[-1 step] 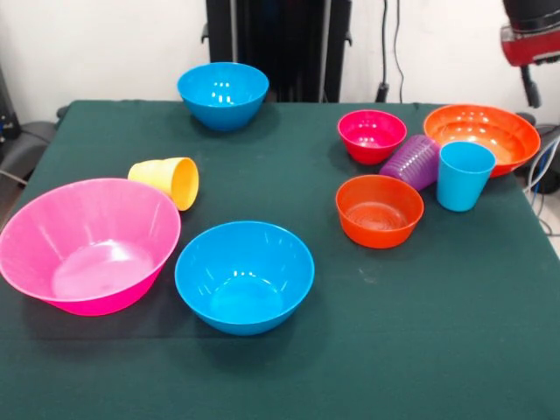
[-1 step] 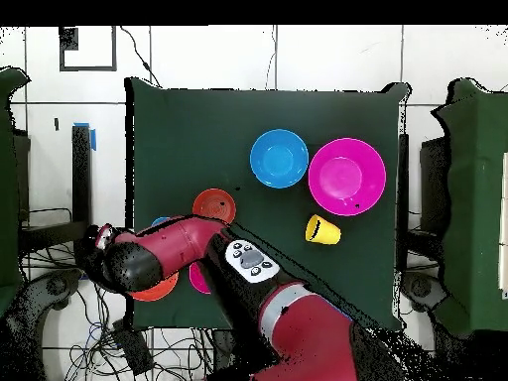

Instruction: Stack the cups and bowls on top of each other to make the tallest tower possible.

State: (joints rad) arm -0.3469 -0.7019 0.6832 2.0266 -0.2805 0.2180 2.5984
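Front view. I saw only a red and black part of the arm [image 1: 531,35], cut off at the top right corner; only one finger of the gripper showed, so I could not tell how its jaws stood. Nothing was stacked. On the dark green cloth-covered table [image 1: 437,350] the glossy big pink plastic bowl [image 1: 87,243] sat at the left edge, with the yellow plastic cup [image 1: 167,180] on its side just behind it, mouth toward the camera. One medium blue round bowl [image 1: 244,275] stood near the front, the other blue bowl [image 1: 223,94] at the far edge. To the right, the small magenta bowl [image 1: 372,136], the ribbed translucent purple cup [image 1: 412,161] lying tipped, the upright light blue cup [image 1: 464,175], the small orange-red bowl [image 1: 379,210] and the wide orange bowl [image 1: 482,135] clustered closely.

Overhead view. The arm hid most of that cluster; I made out the orange-red bowl, one blue bowl, the pink bowl, the yellow cup and slivers of orange and magenta beneath the arm.
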